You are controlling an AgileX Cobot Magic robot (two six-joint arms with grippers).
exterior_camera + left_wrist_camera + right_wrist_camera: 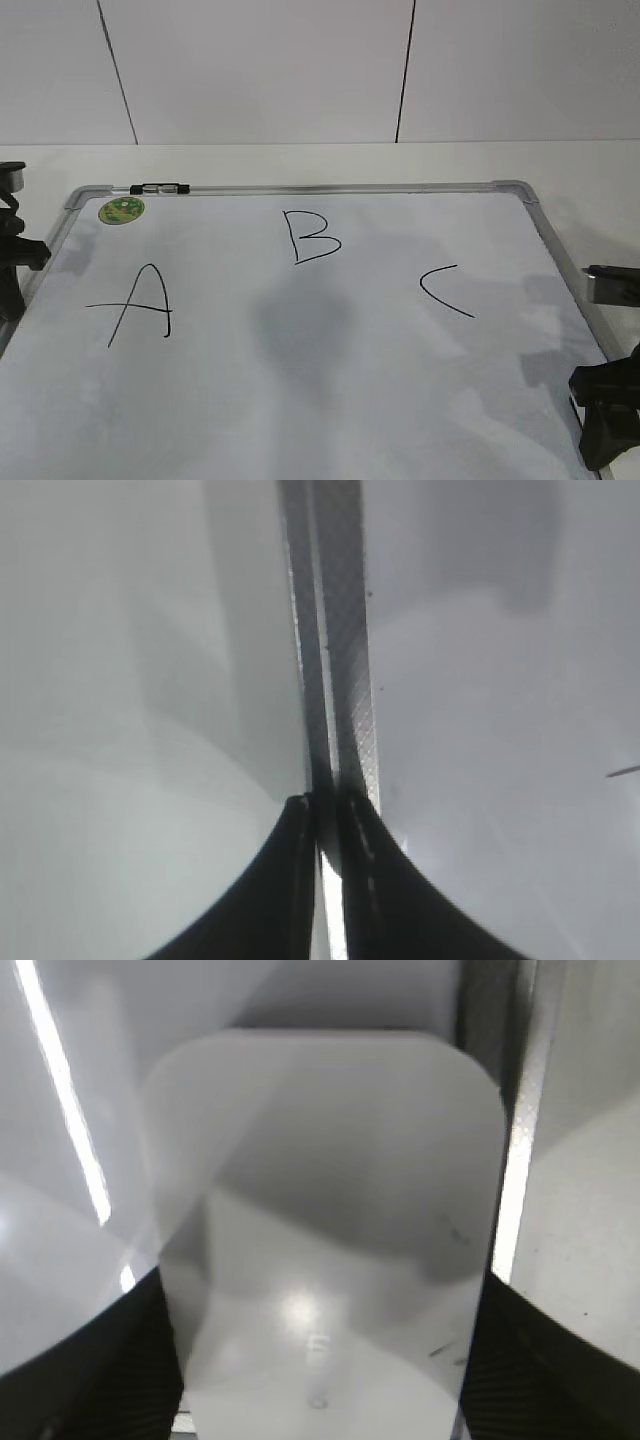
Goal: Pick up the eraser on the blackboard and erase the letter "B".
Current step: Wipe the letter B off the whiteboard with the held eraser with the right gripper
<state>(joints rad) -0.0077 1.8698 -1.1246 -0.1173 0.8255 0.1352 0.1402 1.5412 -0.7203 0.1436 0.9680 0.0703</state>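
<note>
Your right gripper (320, 1360) has its dark jaws spread wide on either side of the white rounded-rectangular plastic eraser (325, 1230), flanking it; whether they press its sides you cannot tell, so judge the pick-up step as in hand, not finished. That eraser sits at the right edge of the large white dry-erase blackboard (330, 400) with the grey metal frame; in the exterior view it is hidden. Your left gripper (325, 815) has its jaws clenched together on nothing, poised over the left frame rail. The angular black hand-drawn letter "B" (310, 237) stands whole at the board's upper middle; next, pinch the eraser, lift, carry it leftward to the "B"; the board lies on a white worktop (300, 160).
</note>
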